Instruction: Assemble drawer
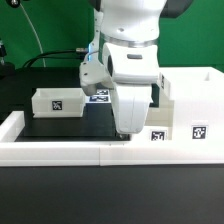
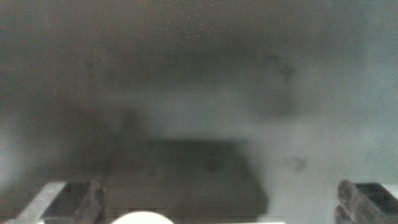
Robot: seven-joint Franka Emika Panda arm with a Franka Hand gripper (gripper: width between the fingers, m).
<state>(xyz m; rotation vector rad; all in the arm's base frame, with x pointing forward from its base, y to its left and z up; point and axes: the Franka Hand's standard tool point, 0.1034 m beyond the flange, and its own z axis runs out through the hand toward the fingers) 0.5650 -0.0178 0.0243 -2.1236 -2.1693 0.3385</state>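
In the exterior view a small white open-top tray [image 1: 57, 101] with a tag stands on the black table at the exterior view's left. The big white box housing [image 1: 190, 95] stands at the exterior view's right, with tags on its front. A lower white tagged part [image 1: 158, 134] sits just left of it; I cannot tell if it is the second tray. My gripper [image 1: 126, 126] hangs low, just left of that part. In the wrist view the gripper [image 2: 217, 192] is open, its fingers [image 2: 64, 204] far apart. Nearly everything between them is a grey blur.
The long low white border wall [image 1: 60, 152] runs along the front and up the exterior view's left side. The marker board [image 1: 100, 96] lies behind the arm, mostly hidden by it. A cable hangs at the back left.
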